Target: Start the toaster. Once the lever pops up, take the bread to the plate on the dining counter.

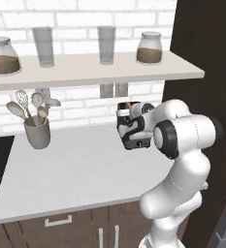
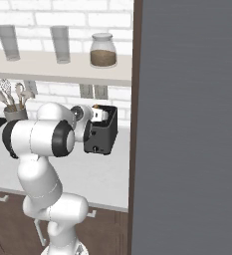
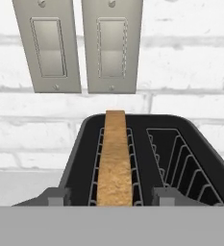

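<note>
The golden-brown bread slice (image 3: 114,158) sits up in the boxy dark grey toaster (image 3: 147,158), so the toasting looks done. The tool (image 3: 114,199) straddles the slice, fingers part-open, not clearly gripping. Lifting it and carrying it to the plate is left.

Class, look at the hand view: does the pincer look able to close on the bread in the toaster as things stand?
Probably yes. The bread stands upright in the left slot of the toaster, its top edge exposed, and the pincer straddles it with nothing between.
</note>
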Available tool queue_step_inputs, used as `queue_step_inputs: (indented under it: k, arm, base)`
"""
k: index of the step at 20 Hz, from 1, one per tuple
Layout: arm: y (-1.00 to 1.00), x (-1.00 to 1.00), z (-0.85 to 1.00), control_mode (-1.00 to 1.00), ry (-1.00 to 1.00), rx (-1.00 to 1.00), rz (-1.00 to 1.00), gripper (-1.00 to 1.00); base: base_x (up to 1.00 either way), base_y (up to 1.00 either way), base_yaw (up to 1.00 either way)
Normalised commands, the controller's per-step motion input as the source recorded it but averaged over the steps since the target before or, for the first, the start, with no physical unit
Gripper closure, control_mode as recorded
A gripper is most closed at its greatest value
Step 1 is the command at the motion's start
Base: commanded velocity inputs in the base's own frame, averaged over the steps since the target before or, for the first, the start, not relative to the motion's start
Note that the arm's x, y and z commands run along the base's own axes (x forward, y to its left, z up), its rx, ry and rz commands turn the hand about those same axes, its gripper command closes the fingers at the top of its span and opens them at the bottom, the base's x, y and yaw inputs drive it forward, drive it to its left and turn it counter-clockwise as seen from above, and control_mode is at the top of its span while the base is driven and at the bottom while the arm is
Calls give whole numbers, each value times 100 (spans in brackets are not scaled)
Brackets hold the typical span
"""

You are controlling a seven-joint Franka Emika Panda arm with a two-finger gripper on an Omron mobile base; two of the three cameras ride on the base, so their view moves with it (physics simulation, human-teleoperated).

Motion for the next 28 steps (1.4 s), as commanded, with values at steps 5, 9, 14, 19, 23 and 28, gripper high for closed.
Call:
queue_step_inputs:
  k: [5,9,14,19,23,28]
  arm:
    - [0,0,0,-100,0,0,0,100]
    - [0,0,0,-100,0,0,0,100]
    - [0,0,0,-100,0,0,0,100]
    - [0,0,0,-100,0,0,0,100]
    - [0,0,0,-100,0,0,0,100]
    - [0,0,0,-100,0,0,0,100]
  base:
    - [0,0,0]
    - [0,0,0]
    - [0,0,0]
    - [0,0,0]
    - [0,0,0]
    - [0,0,0]
